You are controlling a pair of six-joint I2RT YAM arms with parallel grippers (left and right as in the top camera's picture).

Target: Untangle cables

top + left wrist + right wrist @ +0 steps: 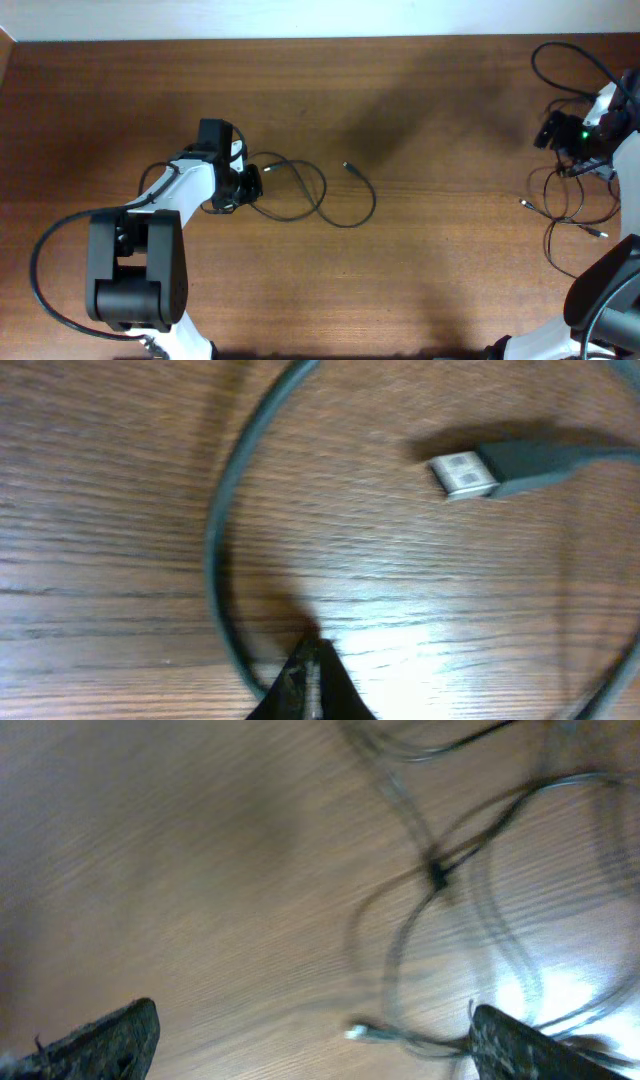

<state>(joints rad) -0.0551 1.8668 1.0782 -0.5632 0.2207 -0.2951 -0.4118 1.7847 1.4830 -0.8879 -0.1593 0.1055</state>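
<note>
One black cable [330, 205] lies in loose loops at mid-table, its silvery plug tip [346, 165] pointing left. My left gripper [250, 186] is at that cable's left end. In the left wrist view the left gripper [312, 660] is shut. The cable [215, 550] curves just past its left finger, and a silvery plug [465, 472] lies ahead. More cables [562, 195] lie tangled at the far right below my right arm [600, 115]. The right gripper [315, 1045] is open wide above them, over a small plug tip [357, 1032] and a knot [437, 872].
The brown wooden table [440, 270] ends at a pale wall along the back. Thick black robot cables loop at the left arm's base [45, 280] and behind the right arm [560, 60].
</note>
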